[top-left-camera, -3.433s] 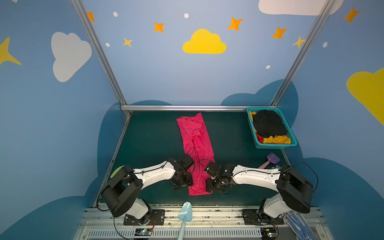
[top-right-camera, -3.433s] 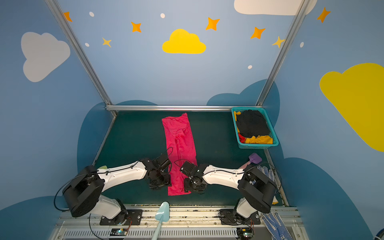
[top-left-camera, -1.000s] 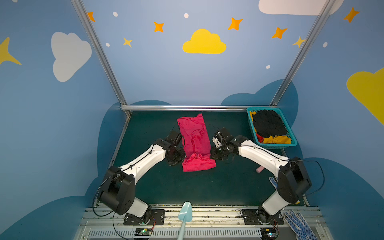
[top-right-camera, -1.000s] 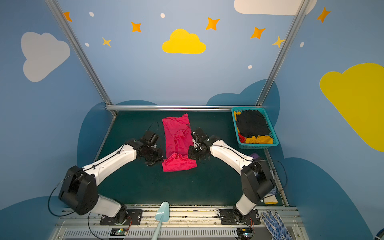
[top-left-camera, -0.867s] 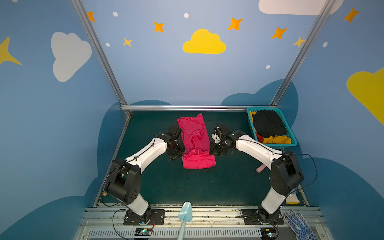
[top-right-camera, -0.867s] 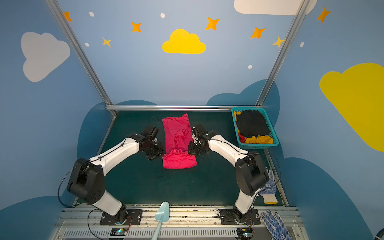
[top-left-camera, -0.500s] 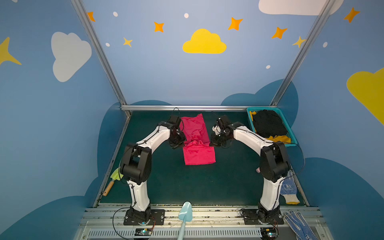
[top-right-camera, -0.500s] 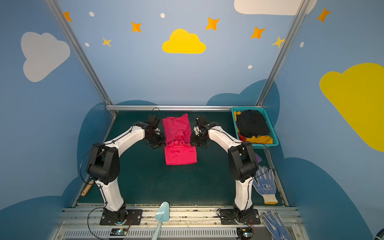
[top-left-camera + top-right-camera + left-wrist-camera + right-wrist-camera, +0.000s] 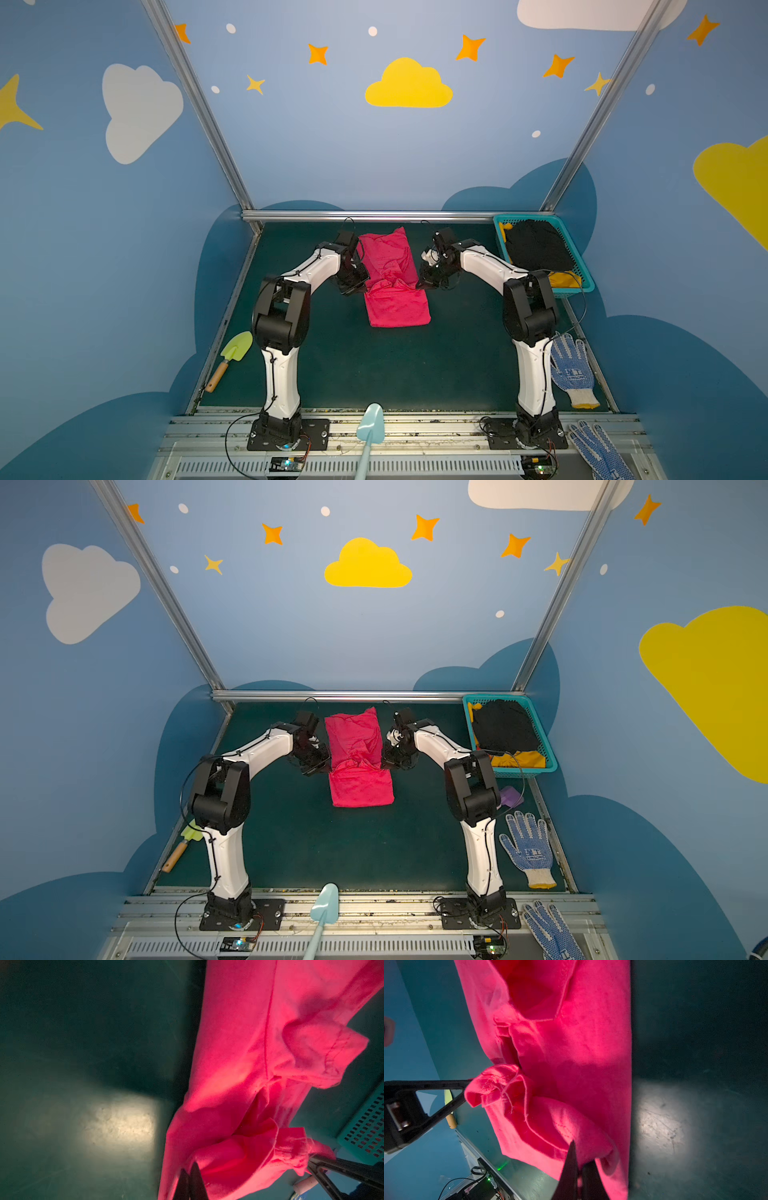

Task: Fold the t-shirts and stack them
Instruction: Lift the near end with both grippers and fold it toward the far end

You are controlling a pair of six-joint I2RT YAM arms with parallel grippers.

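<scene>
Toward the back of the table (image 9: 374,365), your left hand (image 9: 189,1168) and right hand (image 9: 579,1159) are each pinching a corner of the pink t-shirt (image 9: 395,305). It is looking light and limp, so corners are likely gripping best.

A t-shirt (image 9: 397,303) lies mid-worktop (image 9: 395,374), toward the back; right of it a basket (image 9: 528,217) holds other t-shirts (image 9: 536,245); a glove (image 9: 571,372) lies front right, a trowel (image 9: 235,353) front left
</scene>
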